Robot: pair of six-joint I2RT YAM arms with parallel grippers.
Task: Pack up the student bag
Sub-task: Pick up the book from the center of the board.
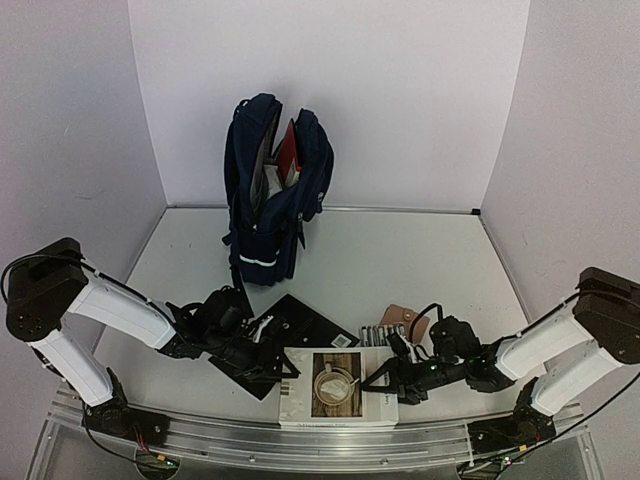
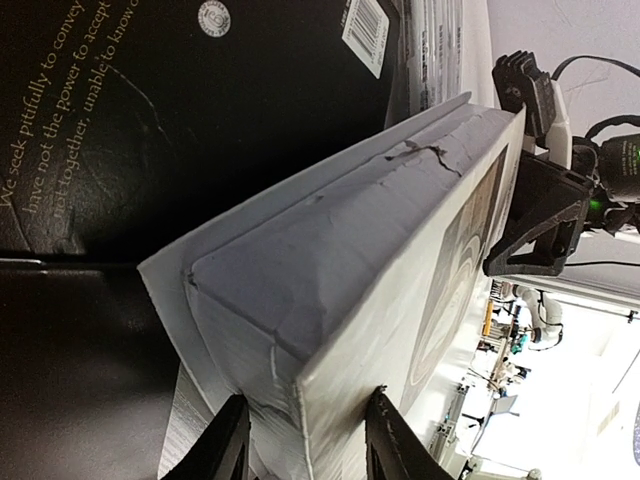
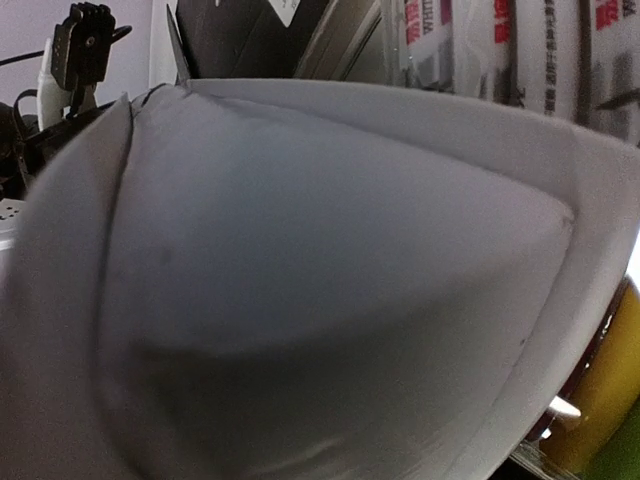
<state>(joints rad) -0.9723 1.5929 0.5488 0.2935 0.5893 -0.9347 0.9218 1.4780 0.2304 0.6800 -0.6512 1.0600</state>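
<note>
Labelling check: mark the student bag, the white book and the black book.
student bag (image 1: 268,225): top external view, navy fabric below the opening.
white book (image 1: 336,386): top external view, middle of cover picture.
black book (image 1: 314,322): top external view, bare cover area.

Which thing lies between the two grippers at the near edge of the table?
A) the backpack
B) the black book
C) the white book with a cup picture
C: in the top view the white book lies between the left gripper and the right gripper.
</note>
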